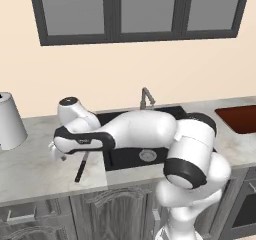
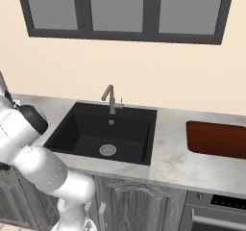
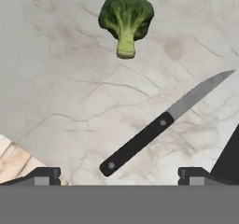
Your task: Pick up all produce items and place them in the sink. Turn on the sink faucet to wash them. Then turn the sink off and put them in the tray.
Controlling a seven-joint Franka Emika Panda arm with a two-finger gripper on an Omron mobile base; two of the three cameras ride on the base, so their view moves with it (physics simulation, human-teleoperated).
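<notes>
1 broccoli floret [image 3: 126, 20] on marble counter [image 3: 56, 78], apart from knife [image 3: 163, 125]; hand [image 3: 119, 174] spread wide, holding nothing.

1. A pale marbled countertop [image 2: 178, 162] carried everything, and the black sink [image 2: 86, 129] was set into it.
2. To the right of the sink, well apart, a reddish-brown tray [image 2: 216, 139] lay on the counter.
3. To the left of the sink lay a black-handled knife [image 3: 158, 127], with a broccoli floret [image 3: 126, 18] near it, not touching.
4. Farther left of the sink stood a white paper-towel roll [image 1: 9, 121].
</notes>
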